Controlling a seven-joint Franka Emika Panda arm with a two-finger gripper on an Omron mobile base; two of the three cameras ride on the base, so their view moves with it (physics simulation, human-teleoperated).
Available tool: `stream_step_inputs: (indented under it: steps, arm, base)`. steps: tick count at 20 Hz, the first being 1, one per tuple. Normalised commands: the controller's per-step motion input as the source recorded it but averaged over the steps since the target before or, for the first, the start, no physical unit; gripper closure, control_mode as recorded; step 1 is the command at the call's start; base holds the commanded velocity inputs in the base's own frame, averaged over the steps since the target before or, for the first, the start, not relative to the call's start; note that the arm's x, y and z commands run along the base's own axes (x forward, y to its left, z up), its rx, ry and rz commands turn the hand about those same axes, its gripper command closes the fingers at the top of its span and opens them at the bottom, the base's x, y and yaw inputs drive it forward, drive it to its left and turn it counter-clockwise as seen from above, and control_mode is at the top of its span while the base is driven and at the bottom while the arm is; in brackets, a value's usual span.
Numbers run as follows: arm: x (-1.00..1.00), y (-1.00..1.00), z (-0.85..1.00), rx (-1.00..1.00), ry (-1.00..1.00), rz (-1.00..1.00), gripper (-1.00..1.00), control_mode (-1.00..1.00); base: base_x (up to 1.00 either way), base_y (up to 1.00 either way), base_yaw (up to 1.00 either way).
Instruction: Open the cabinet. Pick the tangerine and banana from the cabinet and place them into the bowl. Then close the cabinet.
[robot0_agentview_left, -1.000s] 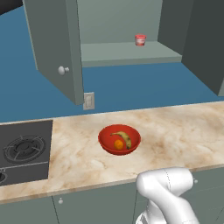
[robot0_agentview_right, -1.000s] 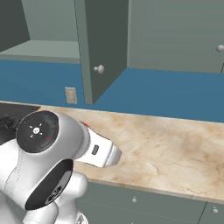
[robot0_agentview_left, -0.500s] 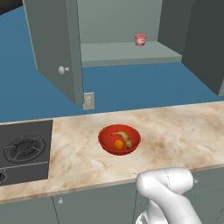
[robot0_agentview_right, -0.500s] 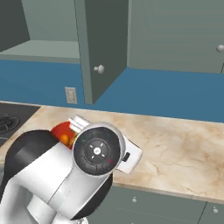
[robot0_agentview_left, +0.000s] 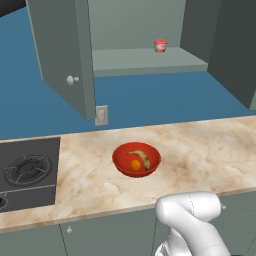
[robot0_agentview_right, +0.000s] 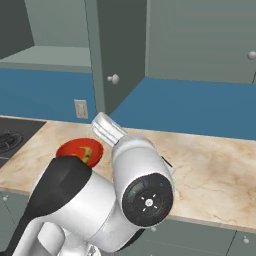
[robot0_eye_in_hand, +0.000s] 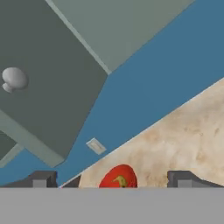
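Note:
The cabinet (robot0_agentview_left: 145, 60) stands open, its left door (robot0_agentview_left: 62, 55) swung out toward me with a pale knob (robot0_agentview_left: 72, 79). Below it on the marble counter sits the red bowl (robot0_agentview_left: 120, 159), with the banana (robot0_agentview_left: 142, 157) and the tangerine (robot0_agentview_left: 135, 165) lying inside. In the right base view the bowl (robot0_agentview_right: 75, 148) peeks out beside my arm, the banana (robot0_agentview_right: 88, 153) just showing. My gripper (robot0_eye_in_hand: 113, 179) is open, fingertips (robot0_eye_in_hand: 43, 178) far apart with nothing between them. Beyond them lie the bowl (robot0_eye_in_hand: 124, 173) and the open door (robot0_eye_in_hand: 52, 96).
A small red-and-white cup (robot0_agentview_left: 160, 45) stands on the cabinet shelf. A black stove (robot0_agentview_left: 27, 172) lies at the counter's left end. A wall outlet (robot0_agentview_left: 101, 115) sits under the left door. The right door (robot0_agentview_left: 235, 50) also hangs open. Another shut wall unit (robot0_agentview_right: 200, 40) lies to the right.
My arm has swung across the right base view, its big joint moving right and the hand rising toward the open door. The bowl, fruit and doors have not moved.

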Motion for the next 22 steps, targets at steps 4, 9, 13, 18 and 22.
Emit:
stream_step_inputs:
  steps: [4,9,13,18,22]
  arm:
    - [0.28,0.00,0.52,0.13,-0.23,0.02,-1.00,-1.00]
    - [0.25,0.02,0.51,0.11,-0.24,0.08,-1.00,-1.00]
    - [0.09,0.22,0.39,0.08,-0.21,0.15,-1.00,-1.00]
    - [0.02,0.34,0.40,0.05,-0.16,0.19,-1.00,-1.00]
    - [0.00,0.52,0.35,0.01,-0.08,0.21,-1.00,-1.00]
  base:
    - [0.00,0.00,0.00]
    - [0.00,0.00,0.00]
    - [0.00,0.00,0.00]
    - [0.00,0.00,0.00]
    - [0.00,0.00,0.00]
